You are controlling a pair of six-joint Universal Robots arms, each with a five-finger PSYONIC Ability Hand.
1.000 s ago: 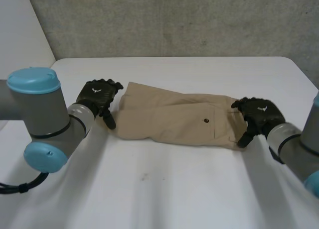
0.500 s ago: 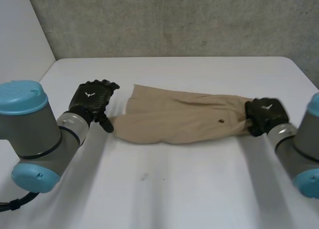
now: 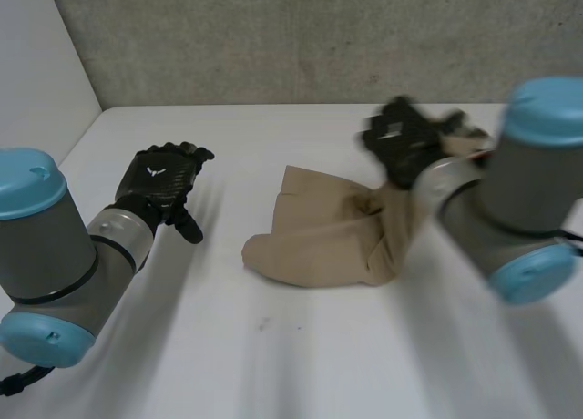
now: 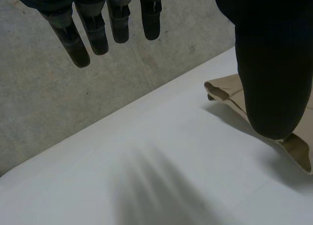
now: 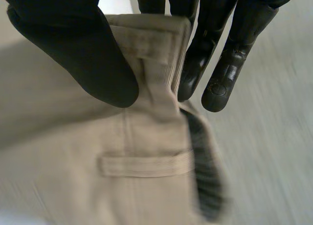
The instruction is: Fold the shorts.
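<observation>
The tan shorts [image 3: 314, 241] lie bunched in the middle of the white table [image 3: 273, 364], their right end lifted. My right hand [image 3: 401, 146] holds that end up above the table, over the right part of the shorts. In the right wrist view its thumb [image 5: 80, 51] and fingers [image 5: 215, 58] pinch the waistband of the shorts [image 5: 146, 142] by a belt loop. My left hand [image 3: 162, 182] hovers left of the shorts, apart from them, fingers straight. In the left wrist view its fingers [image 4: 98, 32] hang free and a corner of the shorts [image 4: 222, 90] lies beside the thumb.
A grey concrete wall [image 3: 301, 36] stands behind the table's far edge. A pale panel [image 3: 36, 73] rises at the back left. My right arm [image 3: 524, 200] reaches across the table's right side.
My right hand shut on the waistband end, then lifted it and carried it leftward over the shorts, which bunched up. My left hand stayed almost where it was, off the cloth.
</observation>
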